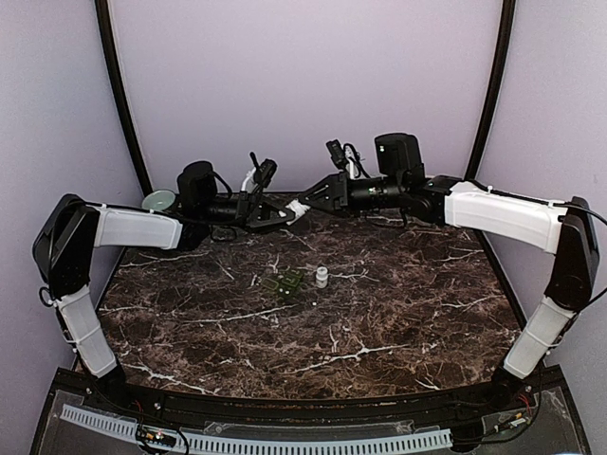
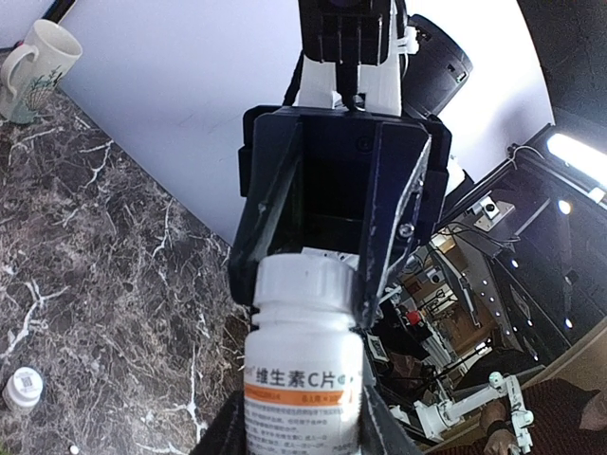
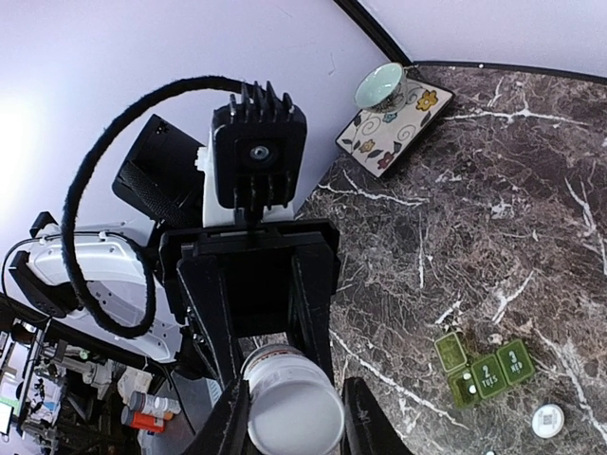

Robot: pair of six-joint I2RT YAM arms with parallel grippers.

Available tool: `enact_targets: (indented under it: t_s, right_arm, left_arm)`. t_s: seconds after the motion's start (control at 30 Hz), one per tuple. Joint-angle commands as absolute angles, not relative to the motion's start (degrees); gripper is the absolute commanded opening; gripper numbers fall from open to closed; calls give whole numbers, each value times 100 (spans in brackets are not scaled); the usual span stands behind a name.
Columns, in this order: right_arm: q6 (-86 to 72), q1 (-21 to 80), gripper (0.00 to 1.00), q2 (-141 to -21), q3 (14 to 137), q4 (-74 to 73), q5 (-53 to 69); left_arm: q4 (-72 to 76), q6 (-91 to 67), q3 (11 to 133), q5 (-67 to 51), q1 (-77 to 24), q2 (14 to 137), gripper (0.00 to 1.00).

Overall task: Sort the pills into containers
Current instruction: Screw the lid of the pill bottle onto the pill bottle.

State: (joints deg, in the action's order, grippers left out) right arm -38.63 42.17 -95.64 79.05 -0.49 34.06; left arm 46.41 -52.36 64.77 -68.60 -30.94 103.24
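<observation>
A white pill bottle with an orange-striped label is held in the air at the back middle of the table, between both grippers. My left gripper is shut on the bottle's body; it also shows in the left wrist view. My right gripper is closed around the bottle's white cap, its fingers on either side. A green pill organizer lies on the table at mid-depth, with one lid open and two white pills in that compartment.
A small white container stands just right of the organizer. A teal bowl sits on a floral tile at the back left. A white mug stands by the back wall. A loose white pill lies on the marble.
</observation>
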Motion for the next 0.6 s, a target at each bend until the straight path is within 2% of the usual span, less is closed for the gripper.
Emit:
enact_targets:
  t_s: [0.0, 0.33, 0.57]
  right_arm:
    - [-3966, 4663, 0, -9849, 7988, 583, 4395]
    - [-3968, 4662, 0, -9730, 7823, 798, 4485]
    - [-4022, 4635, 0, -9691, 7820, 722, 4558]
  left_arm:
    - [6344, -6166, 6679, -6669, -3469, 10485, 18]
    - [7566, -7149, 6671, -6646, -3428, 10746, 18]
    - [7309, -6989, 6642, -6670, -3402, 10639, 18]
